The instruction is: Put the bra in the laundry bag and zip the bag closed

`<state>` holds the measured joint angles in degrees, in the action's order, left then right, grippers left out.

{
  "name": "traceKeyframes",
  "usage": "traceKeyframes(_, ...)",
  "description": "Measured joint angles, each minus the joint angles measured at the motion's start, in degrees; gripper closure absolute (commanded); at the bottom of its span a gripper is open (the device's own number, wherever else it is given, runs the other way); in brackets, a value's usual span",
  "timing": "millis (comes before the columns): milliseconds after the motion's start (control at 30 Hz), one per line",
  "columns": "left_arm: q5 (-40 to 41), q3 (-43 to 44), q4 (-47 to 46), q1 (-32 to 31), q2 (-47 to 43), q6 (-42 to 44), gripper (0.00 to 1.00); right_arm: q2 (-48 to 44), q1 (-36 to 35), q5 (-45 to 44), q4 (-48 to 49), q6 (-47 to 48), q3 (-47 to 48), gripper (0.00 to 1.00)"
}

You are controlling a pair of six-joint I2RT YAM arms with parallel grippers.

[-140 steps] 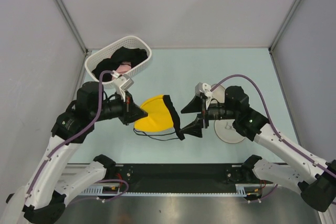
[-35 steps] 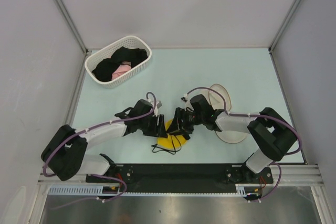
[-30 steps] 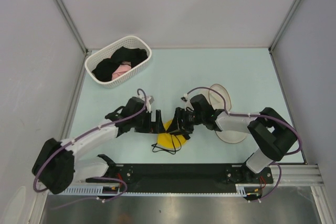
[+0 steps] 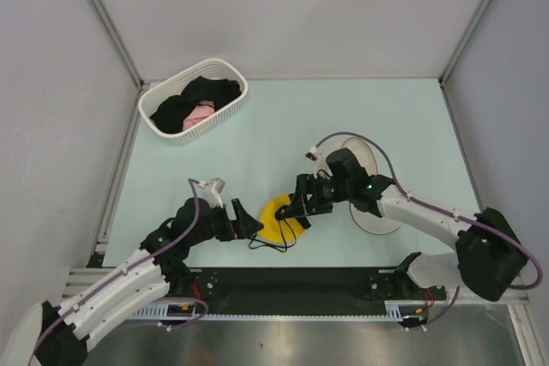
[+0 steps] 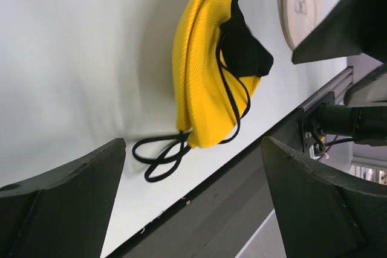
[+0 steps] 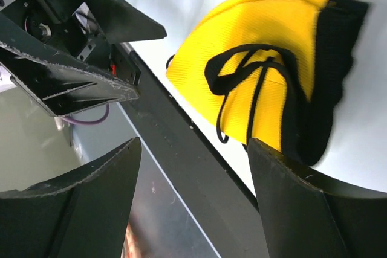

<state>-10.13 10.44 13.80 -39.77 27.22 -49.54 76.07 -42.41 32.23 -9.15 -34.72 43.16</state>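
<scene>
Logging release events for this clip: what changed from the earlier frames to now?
The left pincer let go of the bright yellow moulded-cup bra with black straps. Earlier it was held spread in the air, then brought down folded; now it lies folded on the table. The left pincer and the right pincer came down, both open. The round cream mesh laundry bag and the white slotted basket stayed put.

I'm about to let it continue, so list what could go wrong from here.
1. The bra lies folded between the left hand and right hand, both open and holding nothing. A one-layer pinch may unfold it.
2. Its loose black straps trail toward the near rail and could snag or catch the zip.
3. The laundry bag sits partly under the right arm, which might nudge it.
</scene>
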Motion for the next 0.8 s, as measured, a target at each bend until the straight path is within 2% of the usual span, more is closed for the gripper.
traceKeyframes(67,-0.1,4.7,0.5,0.0,7.1,3.4,0.00,-3.1,1.2,-0.9,-1.9,0.5,-0.3,0.21)
traceKeyframes(167,-1.4,17.1,1.9,0.1,21.4,10.6,0.00,-8.5,3.0,-2.1,-4.0,0.9,-1.2,0.19)
traceKeyframes(333,-7.1,34.6,5.9,0.9,40.3,22.4,0.00,-15.2,4.7,-3.1,-6.6,1.2,-3.8,0.18)
traceKeyframes(600,-15.5,47.0,14.4,2.3,56.6,37.4,0.01,-21.5,5.6,-3.3,-10.0,1.3,-7.2,0.17)
traceKeyframes(800,-17.0,52.3,20.3,2.6,65.0,45.2,0.00,-26.3,6.0,-3.6,-11.7,1.3,-7.3,0.16)
